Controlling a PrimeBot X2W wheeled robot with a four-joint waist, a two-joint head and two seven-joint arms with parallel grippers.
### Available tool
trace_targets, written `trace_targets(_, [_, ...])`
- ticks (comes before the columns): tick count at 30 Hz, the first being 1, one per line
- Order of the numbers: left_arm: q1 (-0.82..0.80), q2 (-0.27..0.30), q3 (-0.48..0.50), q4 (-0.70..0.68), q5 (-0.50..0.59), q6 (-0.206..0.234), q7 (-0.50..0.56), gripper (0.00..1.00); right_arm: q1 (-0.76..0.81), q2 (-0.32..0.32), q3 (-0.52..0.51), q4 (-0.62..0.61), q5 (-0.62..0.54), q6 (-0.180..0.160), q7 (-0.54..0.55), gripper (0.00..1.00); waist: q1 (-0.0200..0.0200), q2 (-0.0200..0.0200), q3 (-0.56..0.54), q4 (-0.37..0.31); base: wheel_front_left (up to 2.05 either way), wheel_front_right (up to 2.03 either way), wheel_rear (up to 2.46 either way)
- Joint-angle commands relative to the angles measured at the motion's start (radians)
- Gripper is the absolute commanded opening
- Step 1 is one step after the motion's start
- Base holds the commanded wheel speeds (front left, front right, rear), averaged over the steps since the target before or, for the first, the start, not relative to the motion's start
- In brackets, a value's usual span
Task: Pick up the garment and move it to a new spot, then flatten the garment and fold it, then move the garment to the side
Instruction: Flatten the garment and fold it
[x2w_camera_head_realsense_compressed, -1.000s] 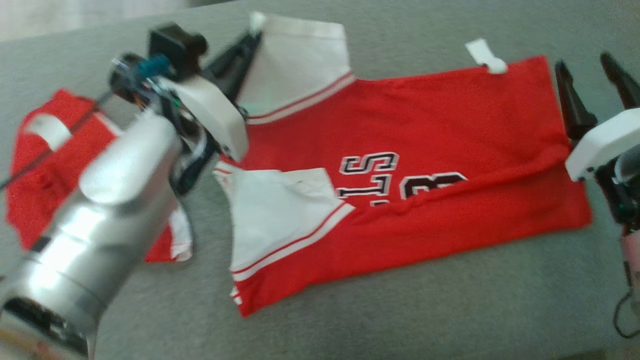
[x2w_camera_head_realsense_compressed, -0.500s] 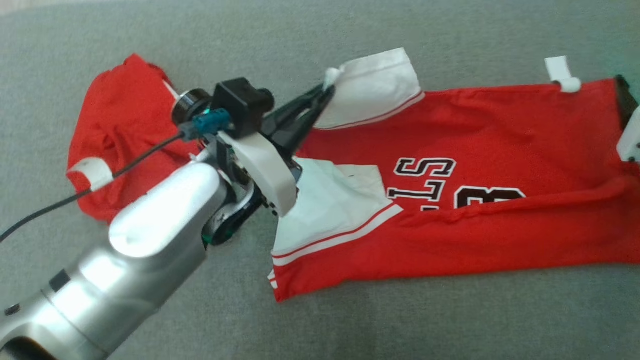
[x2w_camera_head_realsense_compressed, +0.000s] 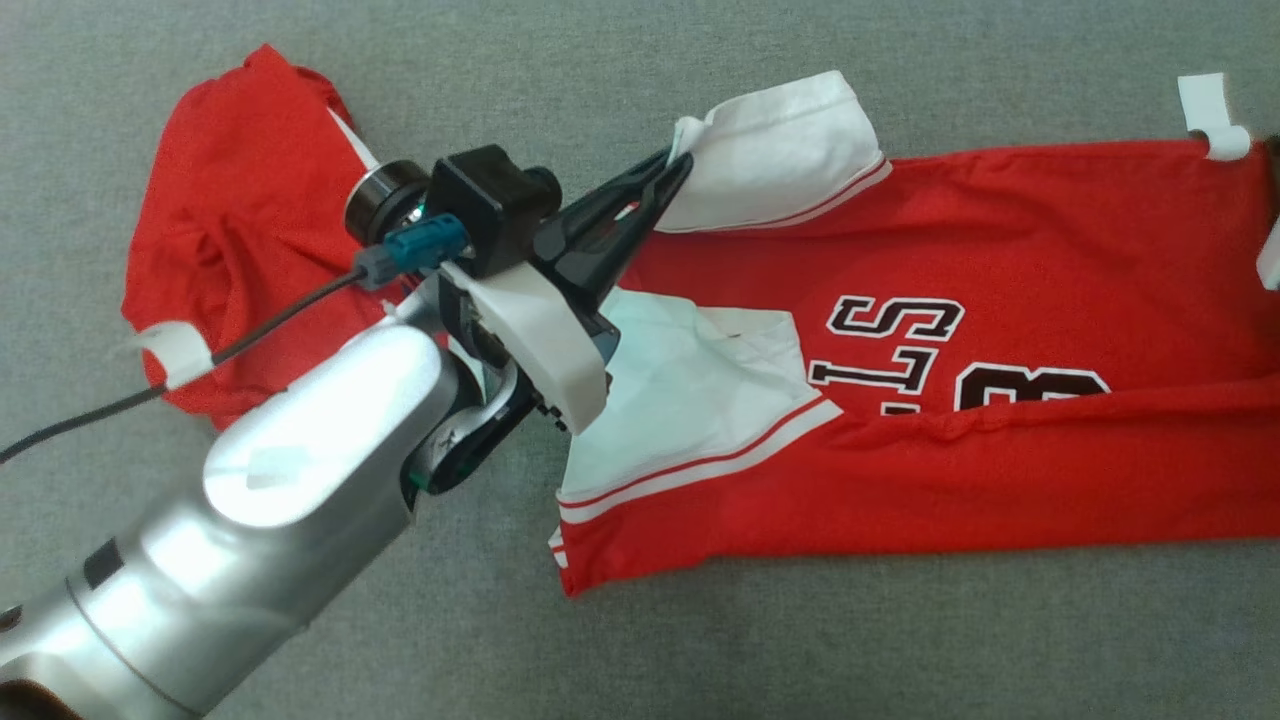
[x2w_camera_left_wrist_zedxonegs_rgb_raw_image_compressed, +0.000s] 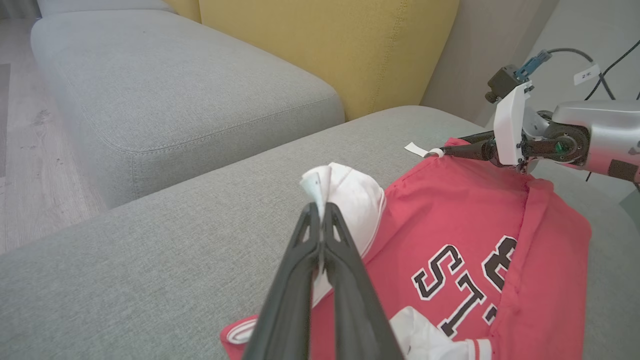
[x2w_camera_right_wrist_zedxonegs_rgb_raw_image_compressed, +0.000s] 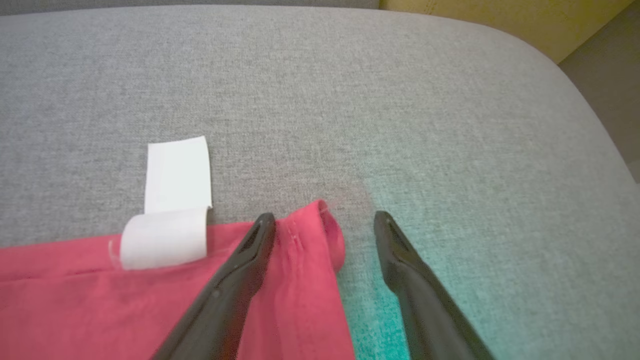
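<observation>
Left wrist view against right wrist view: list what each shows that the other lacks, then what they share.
Left wrist view, not the right: the left tool shut on the white fabric sleeve of the red sports jersey, black block lettering, a second grey seat cushion, the wooden floor.
Right wrist view, not the left: how the right tool stands, open, one finger over the jersey, the other over bare cushion.
Both: the jersey, its white rectangular tag, the grey fabric cushion under it.
</observation>
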Motion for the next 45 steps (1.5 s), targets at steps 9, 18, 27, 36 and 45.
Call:
trace_targets(9, [-0.068,0.049,0.086,0.008,-0.004,0.038,-0.011,0.0,-0.077,0.024,0.069,0.015,0.012,-0.001,-0.075,0.0,-0.0002,0.0,-0.014,-0.029,0.0,0.0,0.0])
trace_targets(18, [-0.15,0.042,0.13,0.157,0.029,0.05,-0.079,0.0,-0.138,0.028,0.166,-0.047,0.145,-0.001,-0.185,0.0,-0.0002,0.0,-0.044,-0.085,0.0,0.0,0.0])
trace_targets(27, [-0.321,-0.027,0.136,0.377,0.112,0.019,-0.208,0.0,-0.181,0.007,0.263,-0.105,0.279,-0.001,-0.284,0.0,-0.0002,0.0,-0.006,-0.103,0.0,0.0,0.0])
trace_targets(36, [-0.375,-0.107,0.12,0.556,0.127,-0.036,-0.314,0.0,-0.191,-0.008,0.323,-0.095,0.415,-0.001,-0.347,0.0,-0.0002,0.0,-0.005,-0.091,0.0,0.0,0.0])
trace_targets(45, [-0.299,-0.089,0.074,0.574,0.095,-0.09,-0.291,0.0,-0.109,-0.083,0.408,-0.095,0.56,-0.001,-0.318,0.0,-0.0002,0.0,-0.053,-0.065,0.0,0.0,0.0])
